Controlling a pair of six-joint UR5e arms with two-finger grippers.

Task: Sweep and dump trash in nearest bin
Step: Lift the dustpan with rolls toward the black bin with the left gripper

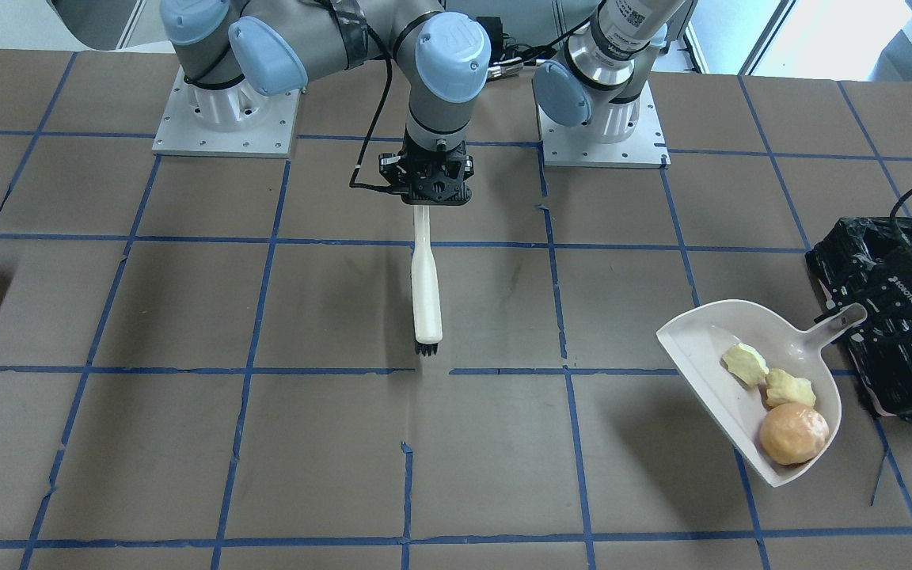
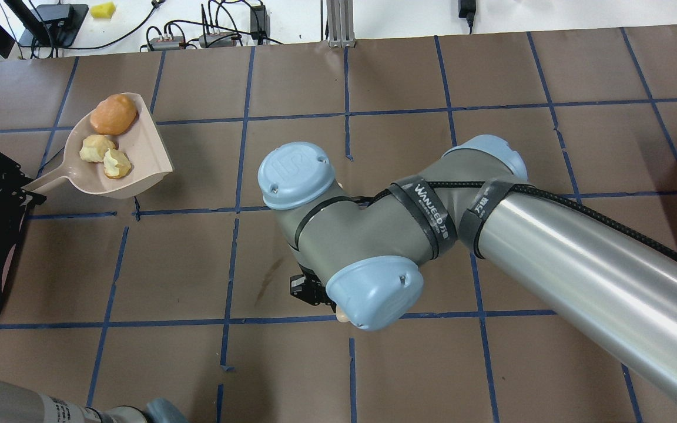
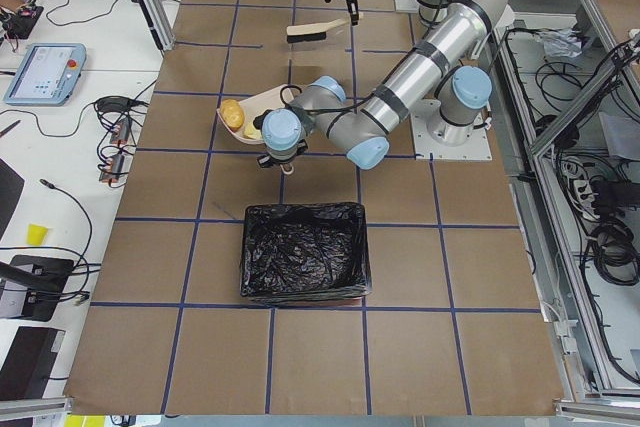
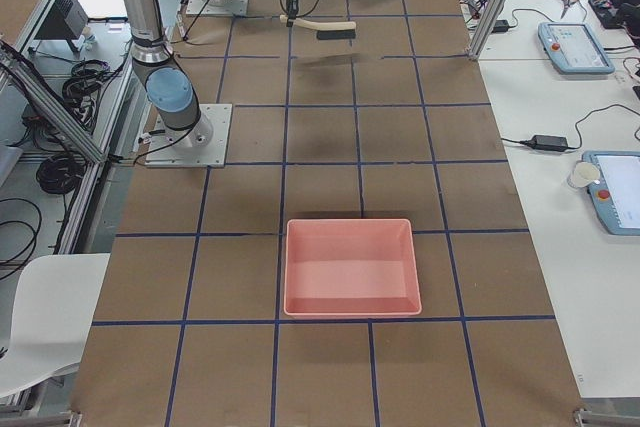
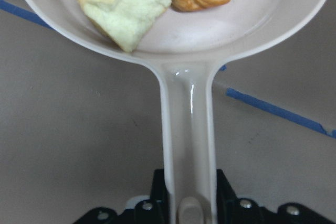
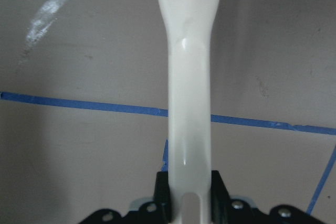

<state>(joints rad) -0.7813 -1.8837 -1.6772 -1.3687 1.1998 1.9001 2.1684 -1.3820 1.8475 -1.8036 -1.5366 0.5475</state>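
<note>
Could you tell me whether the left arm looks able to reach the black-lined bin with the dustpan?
Probably yes: the left gripper, shut on the dustpan handle, sits right beside the bin, with nothing between them. The brush, in the right gripper, is far off.

A black strap on the right arm is showing WANJEED in white; its blue joint cap is carrying a raised UR logo; the left gripper is displaying ROBOTIQ on its body; a coded label is bearing print too small to read
</note>
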